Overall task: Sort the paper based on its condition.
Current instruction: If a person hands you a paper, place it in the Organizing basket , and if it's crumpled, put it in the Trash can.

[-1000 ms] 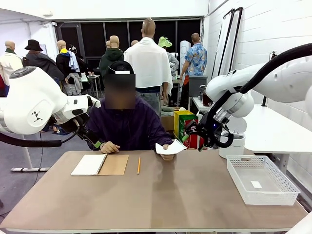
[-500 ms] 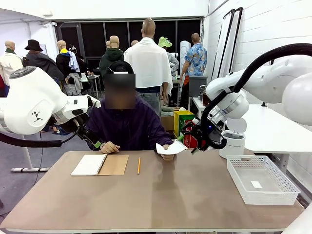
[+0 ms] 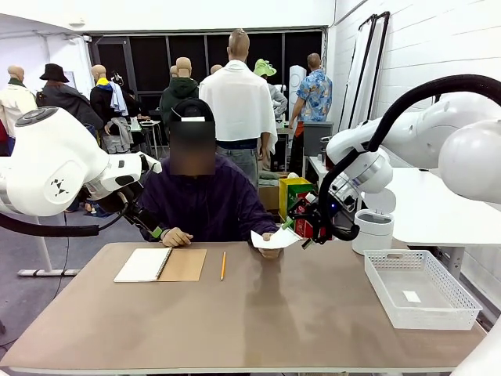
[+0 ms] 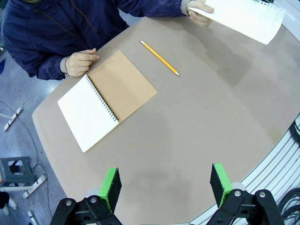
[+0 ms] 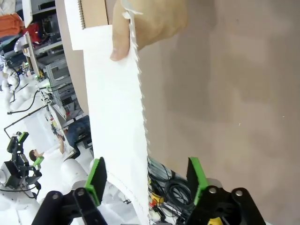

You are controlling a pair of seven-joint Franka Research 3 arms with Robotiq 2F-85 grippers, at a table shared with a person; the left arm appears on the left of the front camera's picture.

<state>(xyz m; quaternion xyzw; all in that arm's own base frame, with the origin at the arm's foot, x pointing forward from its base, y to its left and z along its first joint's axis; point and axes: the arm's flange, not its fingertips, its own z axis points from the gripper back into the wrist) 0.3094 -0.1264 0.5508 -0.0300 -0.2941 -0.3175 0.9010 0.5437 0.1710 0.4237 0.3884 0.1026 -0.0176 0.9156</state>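
The person's hand (image 3: 270, 249) holds up one white sheet of paper (image 3: 275, 238) at the far side of the table. My right gripper (image 3: 301, 229) has come in from the right to the sheet's edge. In the right wrist view the paper (image 5: 115, 117) runs down between the green pads (image 5: 97, 180) of the right gripper (image 5: 147, 180), whose jaws stand apart, and the hand (image 5: 145, 21) pinches the far end. My left gripper (image 4: 165, 185) hangs open high over the table's left part, with nothing in it; it sits near the person's elbow (image 3: 155, 229).
An open spiral notebook (image 3: 160, 265) with a brown cover and a yellow pencil (image 3: 222, 265) lie in front of the person. A white mesh basket (image 3: 420, 288) stands at the right edge, with a small scrap in it. A white round bin (image 3: 373, 232) stands behind it.
My right gripper has moved left and slightly down until its fingers straddle the held sheet's edge. The left arm and the person's hands have stayed put.
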